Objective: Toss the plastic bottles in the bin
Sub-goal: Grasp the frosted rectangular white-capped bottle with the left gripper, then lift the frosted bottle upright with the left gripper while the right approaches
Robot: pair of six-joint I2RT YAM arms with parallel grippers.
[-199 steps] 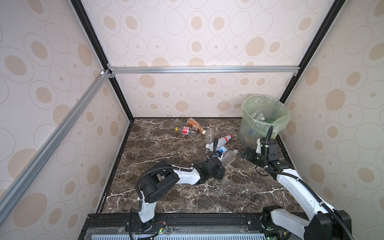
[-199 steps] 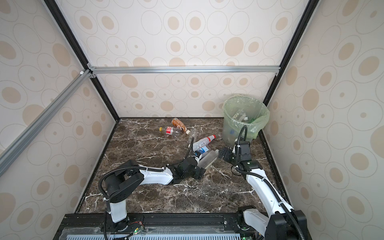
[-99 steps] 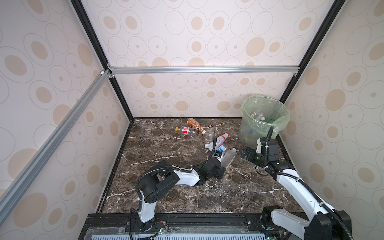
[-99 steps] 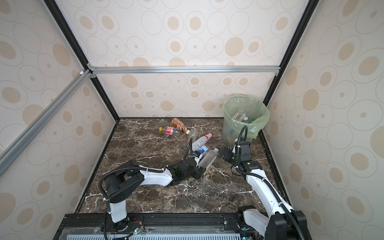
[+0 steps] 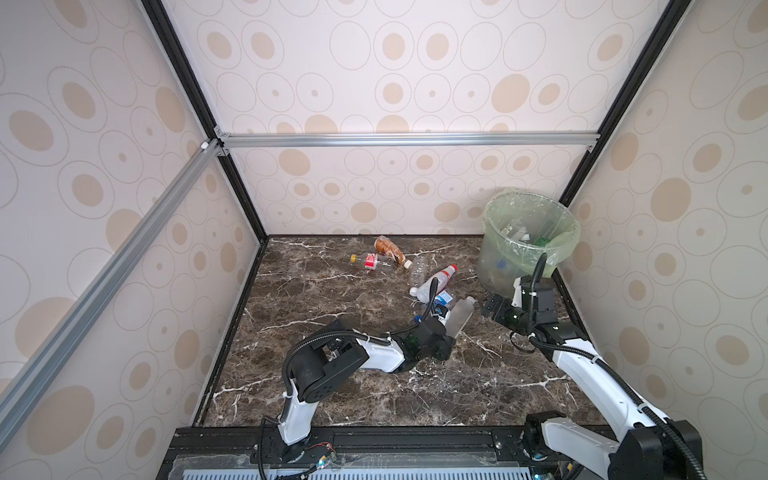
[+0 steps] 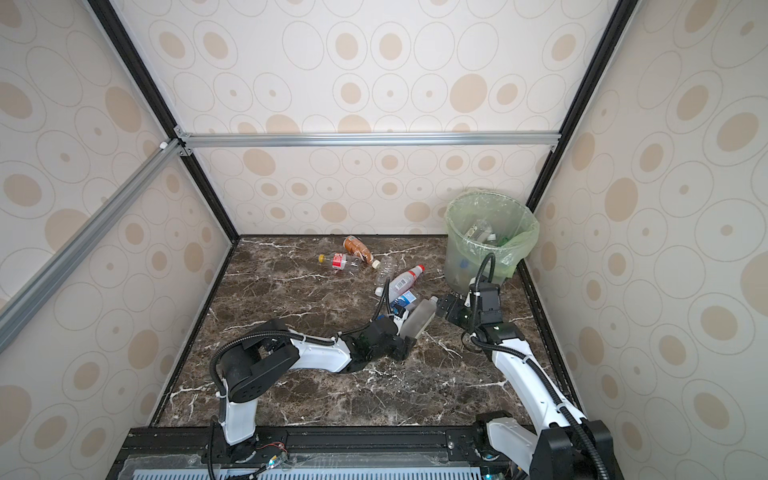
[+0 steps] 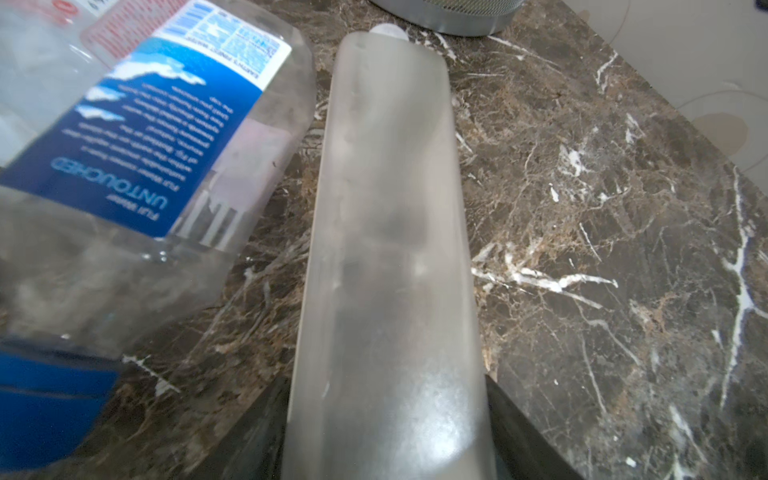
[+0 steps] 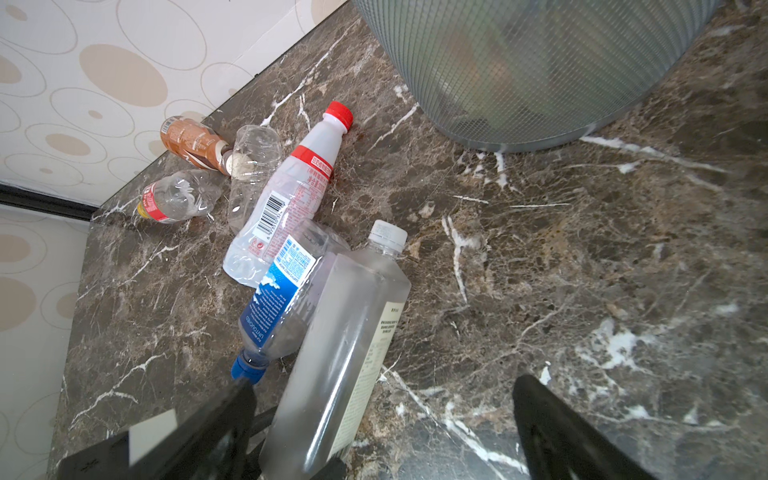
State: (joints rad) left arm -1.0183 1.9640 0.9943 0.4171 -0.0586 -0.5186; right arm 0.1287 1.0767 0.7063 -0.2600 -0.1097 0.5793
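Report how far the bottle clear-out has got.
Done: a few bottles already lie in the bin. In hand: the left gripper is closing around the frosted bottle; the right gripper is open, empty. Left: five other bottles on the marble surface.

Bright, even light filled both top views, leaving only soft shadows on the marble worktop (image 5: 457, 395). The wallpaper (image 5: 83, 208) circles stretched toward the edges. In the left wrist view, the frosted bottle (image 7: 386, 249) and blue-labelled bottle (image 7: 145, 145) were blurred close-up.
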